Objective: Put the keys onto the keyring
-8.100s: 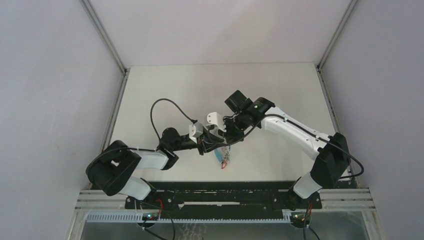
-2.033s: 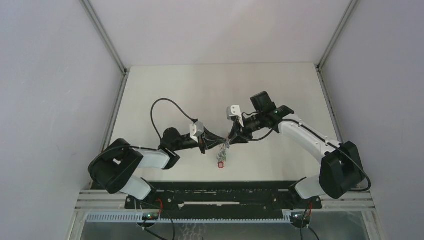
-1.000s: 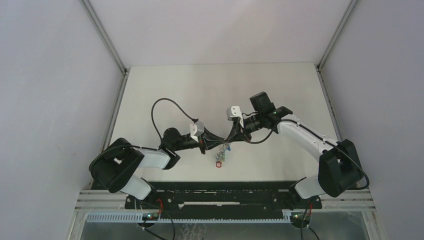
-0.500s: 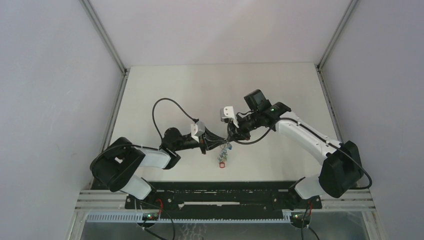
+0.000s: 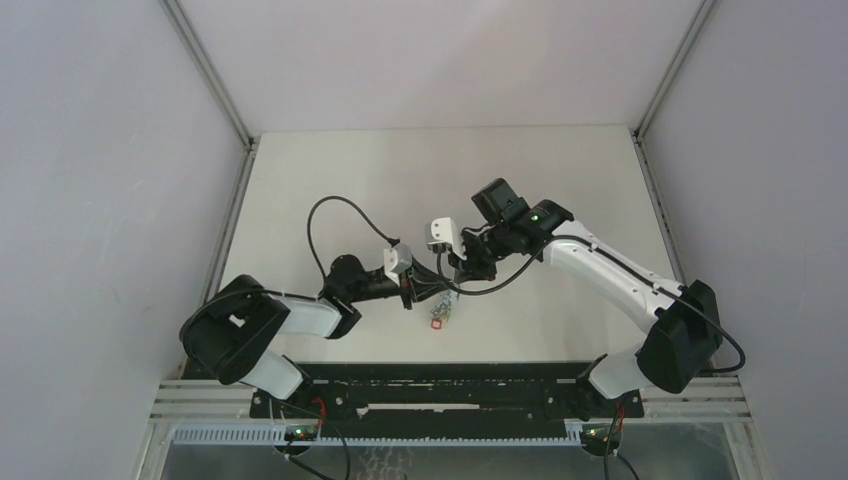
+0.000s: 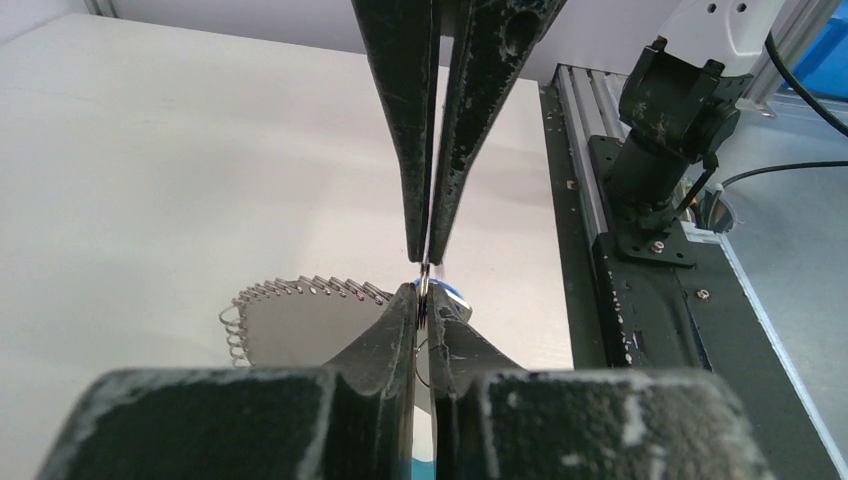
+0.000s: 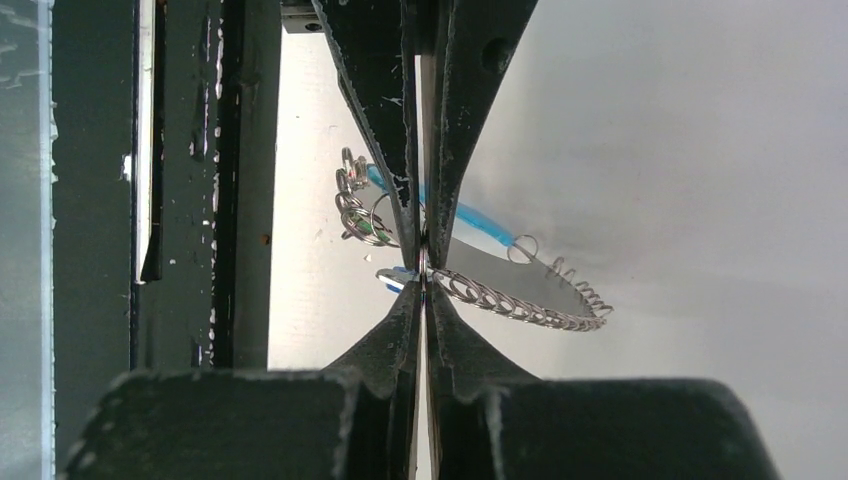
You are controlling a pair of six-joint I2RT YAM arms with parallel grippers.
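The keyring (image 7: 520, 305) is a thin wire loop strung with many small silver rings, a cyan piece (image 7: 470, 220) and a green bit (image 7: 370, 230). It hangs between the two grippers, with a red bit (image 5: 437, 322) at the bottom. My left gripper (image 6: 425, 290) and my right gripper (image 7: 423, 282) meet tip to tip. Both are shut on the thin wire. In the top view the left gripper (image 5: 427, 288) and the right gripper (image 5: 452, 277) are close together above the table. The dark-blue key (image 6: 456, 296) sits right beside the pinched tips and also shows in the right wrist view (image 7: 398, 275).
The black mounting rail (image 5: 450, 385) runs along the table's near edge, close below the hanging keys. The right arm's base (image 6: 670, 110) stands on it. The white table (image 5: 400, 180) stretches behind the grippers, between grey side walls.
My right gripper has turned a little, with its tips still close to the left gripper. The hanging bunch has bunched up between them. The left arm has hardly moved.
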